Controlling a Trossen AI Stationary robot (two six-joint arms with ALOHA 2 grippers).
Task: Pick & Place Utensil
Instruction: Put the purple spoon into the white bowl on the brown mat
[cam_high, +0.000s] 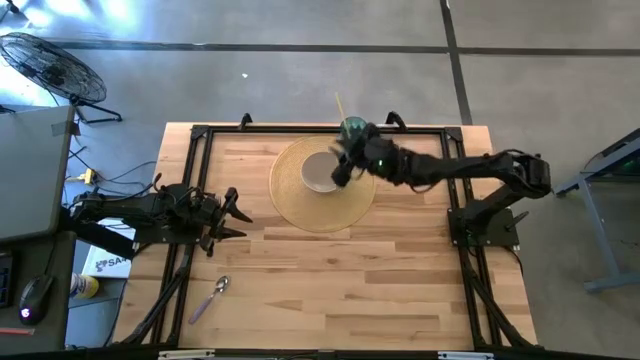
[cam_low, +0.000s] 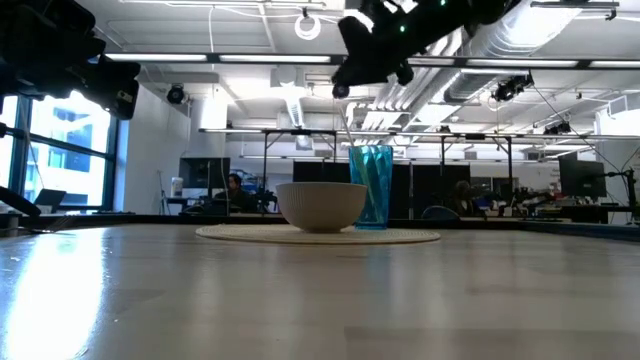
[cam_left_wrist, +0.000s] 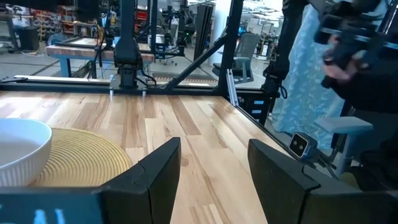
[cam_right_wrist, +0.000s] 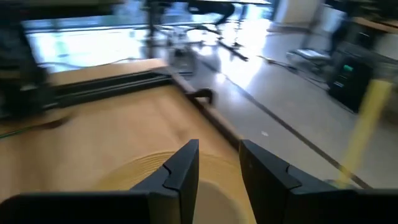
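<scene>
Spoon (cam_high: 210, 297) near the table's (cam_high: 330, 290) front left, untouched, well apart from both my grippers.

My left gripper (cam_high: 231, 214) waits at the left side, fingers (cam_left_wrist: 163, 163) spread and empty. My right gripper (cam_high: 338, 172) hangs over the bowl (cam_high: 320, 171) on the round mat (cam_high: 352, 205), its fingers (cam_right_wrist: 184, 165) slightly parted with nothing between them. Just behind the bowl stands a blue cup (cam_low: 371, 186) with a thin stick (cam_high: 340, 105) in it.

- A spoon (cam_high: 209, 298) with a silver bowl and pale purple handle is lying flat on the wooden table's near left part, well apart from the mat.
- A thin yellow stick (cam_high: 341, 108) is standing in the teal cup (cam_high: 352, 127), at the mat's far edge.
</scene>
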